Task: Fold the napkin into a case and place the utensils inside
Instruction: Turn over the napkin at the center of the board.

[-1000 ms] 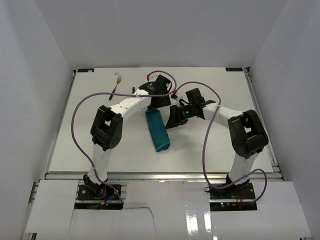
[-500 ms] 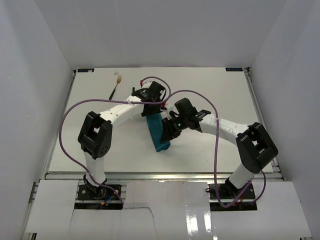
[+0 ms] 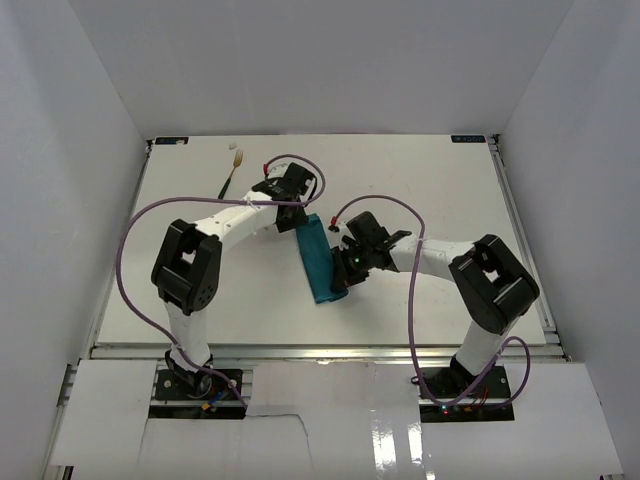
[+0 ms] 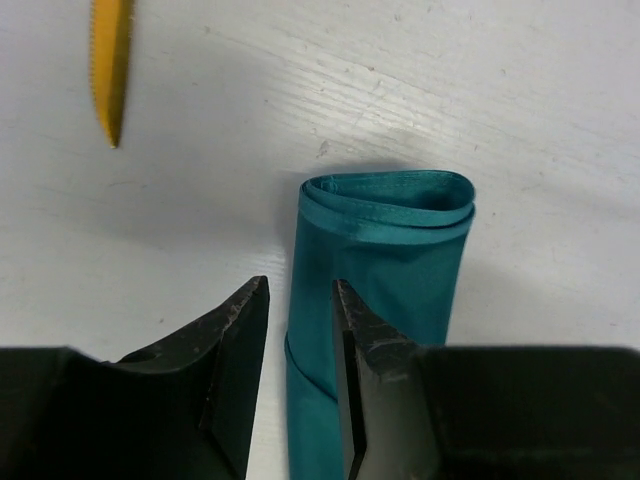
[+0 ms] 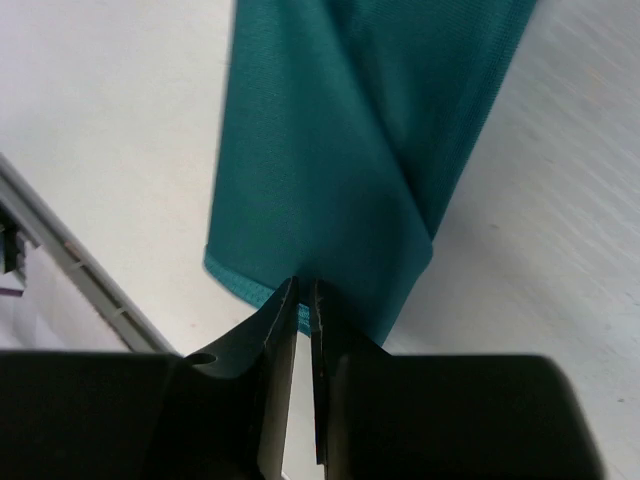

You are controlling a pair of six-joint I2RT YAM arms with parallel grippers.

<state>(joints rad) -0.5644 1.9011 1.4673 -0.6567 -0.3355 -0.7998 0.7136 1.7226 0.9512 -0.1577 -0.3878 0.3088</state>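
Note:
The teal napkin lies on the table as a narrow folded strip, running from far to near. My left gripper is at its far end; the jaws stand a little apart astride the strip's left edge, one finger on the cloth, one on the table. My right gripper is at the near end, shut on the hem of the napkin. The fork lies at the far left. The knife shows only as a yellow blade tip.
The white table has a metal rail along its near edge, close to my right gripper. Purple cables loop from both arms. White walls close in on three sides.
Both arms have come down onto the napkin. The right gripper moved to its near end and shut on the hem. The left gripper's jaws narrowed around the far end's left edge.

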